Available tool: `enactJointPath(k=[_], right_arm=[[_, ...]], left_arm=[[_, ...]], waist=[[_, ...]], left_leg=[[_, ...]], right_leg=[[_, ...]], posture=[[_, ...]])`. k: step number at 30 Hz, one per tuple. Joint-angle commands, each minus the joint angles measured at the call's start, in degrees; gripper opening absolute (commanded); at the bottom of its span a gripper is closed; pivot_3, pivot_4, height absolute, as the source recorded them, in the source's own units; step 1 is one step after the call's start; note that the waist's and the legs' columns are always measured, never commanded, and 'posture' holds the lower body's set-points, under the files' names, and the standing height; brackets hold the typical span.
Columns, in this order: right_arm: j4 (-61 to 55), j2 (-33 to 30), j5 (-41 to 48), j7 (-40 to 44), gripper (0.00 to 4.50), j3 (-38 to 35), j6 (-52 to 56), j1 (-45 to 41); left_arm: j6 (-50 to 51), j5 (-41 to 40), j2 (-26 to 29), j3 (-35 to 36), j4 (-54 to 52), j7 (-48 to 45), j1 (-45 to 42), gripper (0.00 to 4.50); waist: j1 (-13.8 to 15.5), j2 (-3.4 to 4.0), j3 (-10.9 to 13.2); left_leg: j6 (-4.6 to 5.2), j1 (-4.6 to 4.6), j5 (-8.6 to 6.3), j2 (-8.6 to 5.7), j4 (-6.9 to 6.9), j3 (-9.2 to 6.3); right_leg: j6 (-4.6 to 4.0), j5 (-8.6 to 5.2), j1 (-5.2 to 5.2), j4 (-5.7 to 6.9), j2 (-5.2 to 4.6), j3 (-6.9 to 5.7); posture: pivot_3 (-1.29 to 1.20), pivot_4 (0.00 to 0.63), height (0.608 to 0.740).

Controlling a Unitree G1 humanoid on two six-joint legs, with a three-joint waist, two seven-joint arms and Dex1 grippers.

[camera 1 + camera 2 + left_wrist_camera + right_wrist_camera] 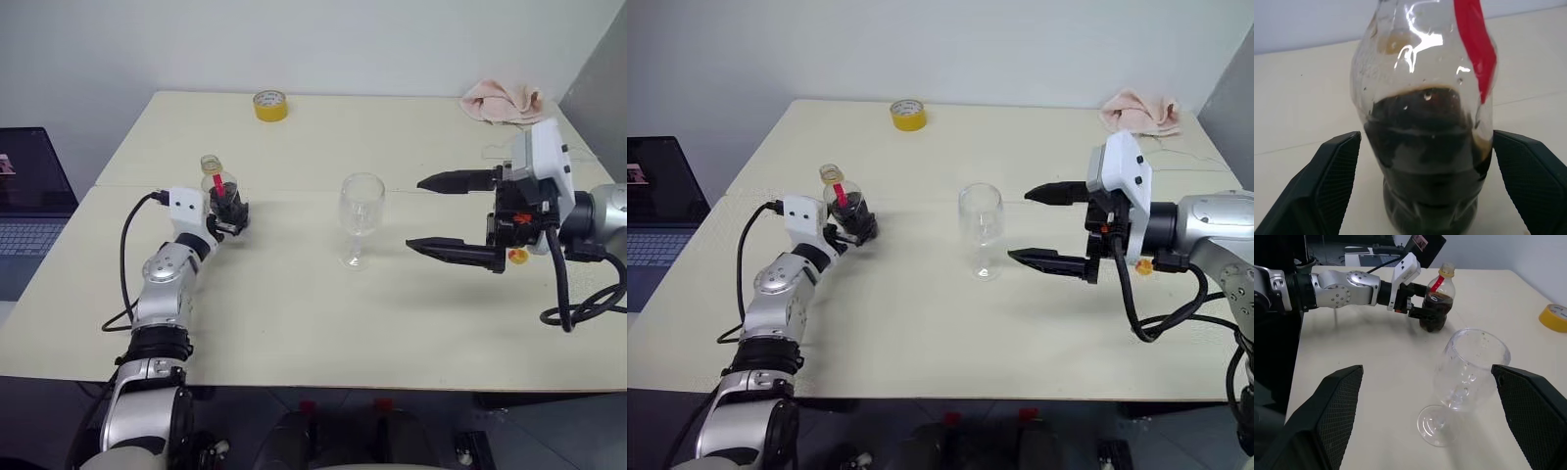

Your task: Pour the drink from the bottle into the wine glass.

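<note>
Zero poured: wine glass [361, 217] empty, bottle [224, 195] capped on worktop [294, 313]. Left tool [1425, 161] spread around bottle, right tool [443, 215] spread, empty.

1 bottle [223, 194], 1 wine glass [361, 217], 1 tape roll [270, 105], 1 cloth [503, 101].

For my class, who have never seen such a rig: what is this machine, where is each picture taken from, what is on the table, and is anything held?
It is a humanoid robot with two arms, each ending in a two-fingered hand. Two pictures come from its head, one from each wrist. On the table stand a bottle of dark drink and an empty wine glass; a yellow tape roll and a pink cloth lie at the far edge. The left hand is open around the bottle, not yet gripping. The right hand is open beside the glass.
</note>
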Motion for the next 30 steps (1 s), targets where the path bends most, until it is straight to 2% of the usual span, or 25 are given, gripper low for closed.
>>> enactJointPath(k=[1,7,11,17,23,30], right_arm=[[-1.64,-0.78,-0.24,-0.31,4.50,-1.04,-0.38,-0.03],[-2.03,-1.15,-0.30,-0.48,4.50,-1.58,-0.41,0.78],[-1.94,-1.13,-0.41,-0.64,4.50,-1.74,-0.62,0.79],[-2.05,-1.50,-0.16,-0.76,4.50,-2.88,-0.40,2.07],[-1.29,-2.27,-0.73,-0.69,4.50,-3.50,-0.72,2.83],[-0.81,-2.75,-1.84,-0.90,4.50,-4.45,-0.89,4.22]], left_arm=[[-2.81,0.65,-0.14,-0.41,1.59,-0.75,-1.75,3.90],[-4.68,0.76,-0.82,-0.51,3.87,-1.04,-2.32,2.01],[-5.08,0.71,-1.16,-0.20,3.48,-1.00,-2.06,1.27],[-1.98,0.45,-0.93,-0.59,-5.39,-0.58,-1.69,0.89],[8.99,2.08,2.06,-5.01,-20.82,-2.93,-3.32,0.77],[11.34,5.78,6.18,-9.06,-25.43,-5.88,-9.33,0.75]], waist=[[-0.02,0.00,0.00],[-0.02,0.00,0.00],[-0.02,0.00,0.00],[-0.05,-0.04,0.03],[-0.10,-0.07,0.04],[-0.10,-0.07,0.04]], left_leg=[[0.00,0.00,0.00,0.00,0.00,0.00],[0.00,-0.01,0.00,-0.01,0.03,-0.01],[0.00,-0.02,0.00,-0.01,0.03,-0.02],[0.00,-0.07,0.00,-0.01,0.05,-0.05],[0.00,-0.31,0.01,-0.02,0.21,-0.14],[0.00,-0.30,0.01,-0.02,0.20,-0.13]], right_leg=[[0.00,0.00,0.00,0.00,0.00,0.00],[0.01,0.01,0.00,0.02,-0.01,-0.01],[0.02,0.01,0.00,0.02,-0.01,-0.02],[0.02,0.01,-0.02,0.02,-0.01,-0.04],[0.03,0.05,-0.12,0.03,-0.01,-0.11],[0.03,0.05,-0.12,0.03,0.01,-0.12]], posture=[[0.00,0.150,0.740],[0.00,0.150,0.740],[0.00,0.150,0.740],[0.00,0.150,0.740],[0.00,0.150,0.740],[0.00,0.150,0.740]])
